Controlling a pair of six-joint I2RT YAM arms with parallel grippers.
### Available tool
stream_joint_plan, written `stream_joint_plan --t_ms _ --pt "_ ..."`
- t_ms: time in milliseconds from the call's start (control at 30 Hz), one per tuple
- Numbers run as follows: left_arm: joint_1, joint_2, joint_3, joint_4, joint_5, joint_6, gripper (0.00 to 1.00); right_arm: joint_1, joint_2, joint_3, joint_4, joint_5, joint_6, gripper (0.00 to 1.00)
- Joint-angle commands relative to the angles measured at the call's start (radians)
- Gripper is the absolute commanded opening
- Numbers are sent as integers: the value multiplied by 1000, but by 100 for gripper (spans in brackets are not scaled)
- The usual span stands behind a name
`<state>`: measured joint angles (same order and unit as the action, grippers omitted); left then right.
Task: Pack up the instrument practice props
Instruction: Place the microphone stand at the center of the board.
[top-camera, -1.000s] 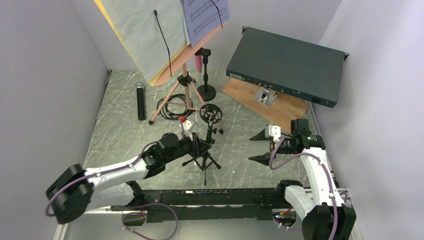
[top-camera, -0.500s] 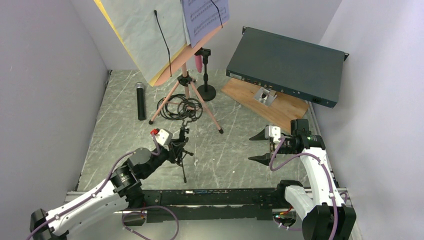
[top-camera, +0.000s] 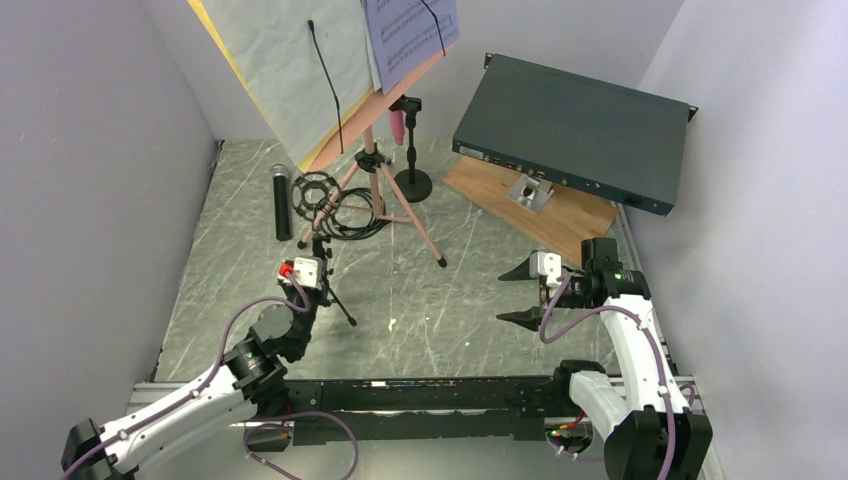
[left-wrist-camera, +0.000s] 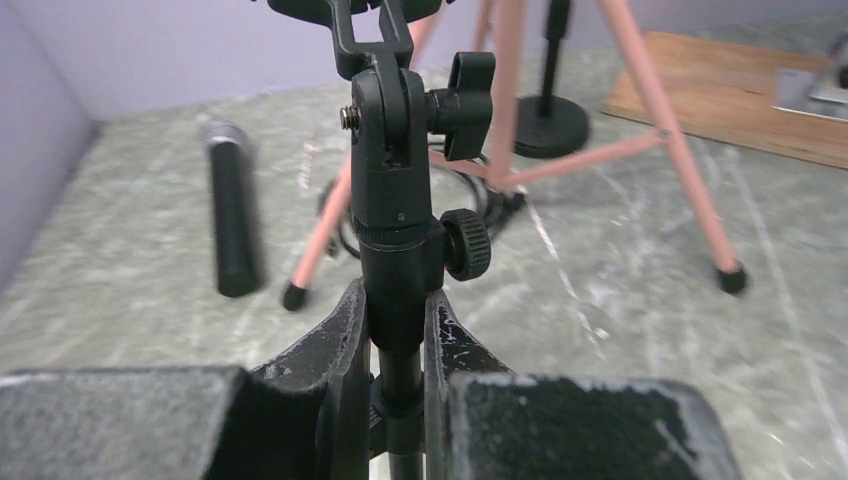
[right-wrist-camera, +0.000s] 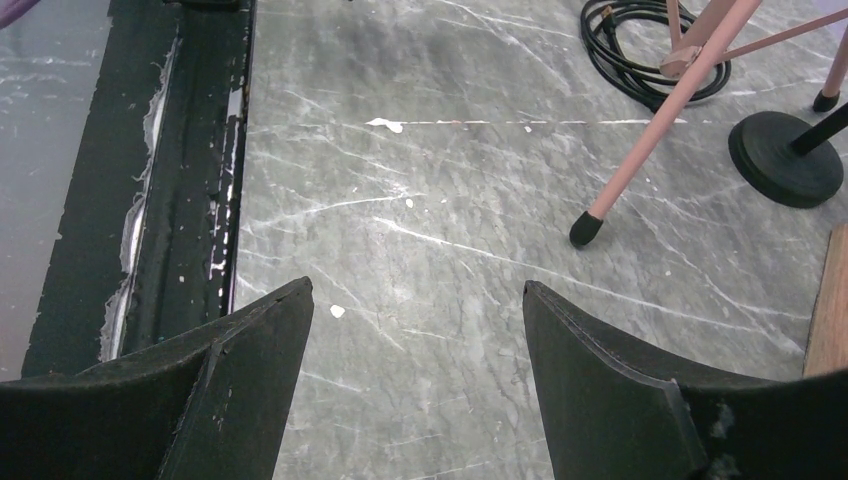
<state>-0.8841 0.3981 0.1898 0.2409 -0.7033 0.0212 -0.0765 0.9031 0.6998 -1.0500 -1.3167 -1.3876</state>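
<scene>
One mic holder (left-wrist-camera: 400, 200), clenched in my left hand (left-wrist-camera: 397, 325), has swung left, heading for packing; right hand (right-wrist-camera: 415, 330) waits released.

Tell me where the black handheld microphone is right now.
Top view, left side: the black microphone lies flat, just left of the pink tripod legs and the coiled cable.

Teal rack box (top-camera: 575, 125) rests tilted on wooden board (top-camera: 572, 220).
</scene>
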Motion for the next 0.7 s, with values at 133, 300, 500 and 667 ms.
stream_joint_plan --t_ms 133,300,500,667 --pt "215 198 29 491 -116 153 0 7 -9 -1 -22 -30 -42 79" --pt "432 321 87 500 -13 -5 0 9 -10 -1 -28 -31 -48 79" --pt "641 473 186 565 98 -77 0 12 -5 1 -48 -31 -70 79" --pt "844 666 271 676 281 -139 0 18 -3 1 -58 -31 -83 79"
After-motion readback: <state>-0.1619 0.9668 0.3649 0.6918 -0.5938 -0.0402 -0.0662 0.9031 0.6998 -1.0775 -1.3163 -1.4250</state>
